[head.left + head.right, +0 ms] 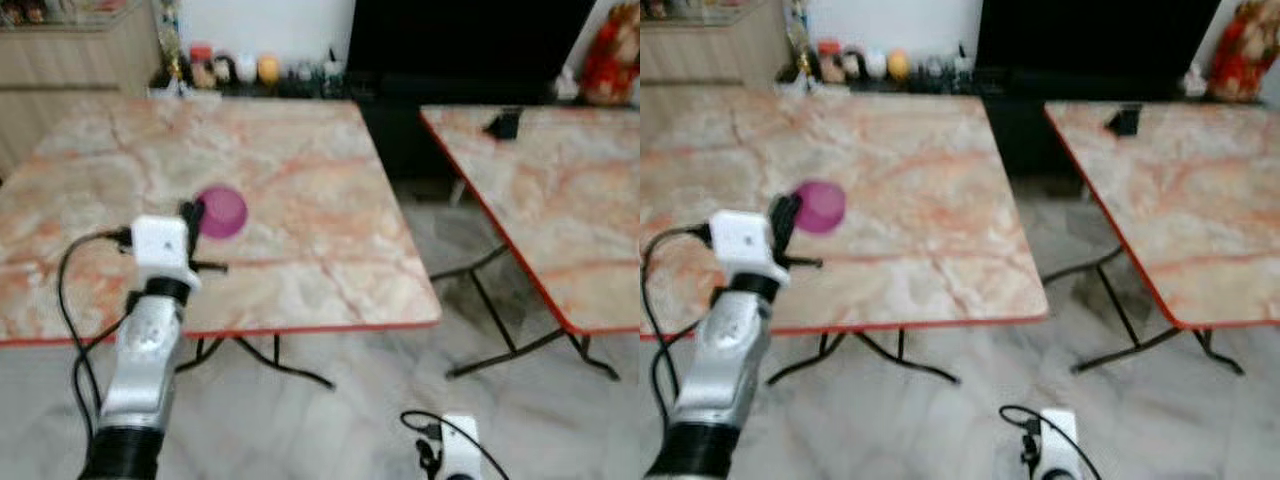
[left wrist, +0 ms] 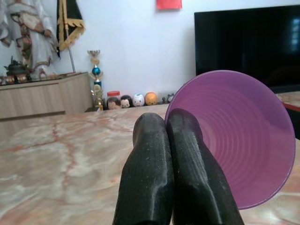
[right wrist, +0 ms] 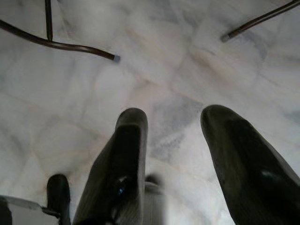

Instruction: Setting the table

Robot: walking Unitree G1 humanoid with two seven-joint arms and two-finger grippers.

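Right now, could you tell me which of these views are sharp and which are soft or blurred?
Left wrist view is the sharpest: the purple bowl and the left tool pinching its rim read crisply. Both eye views are soft, smearing the table and shelf ornaments. Right wrist view is dim and slightly blurred, the open right tool over the floor.

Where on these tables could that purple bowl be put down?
Nearly anywhere: the near marble-patterned table is bare around the purple plastic bowl in the left gripper. The second table holds a small dark object at its far edge. The trinket shelf is crowded.
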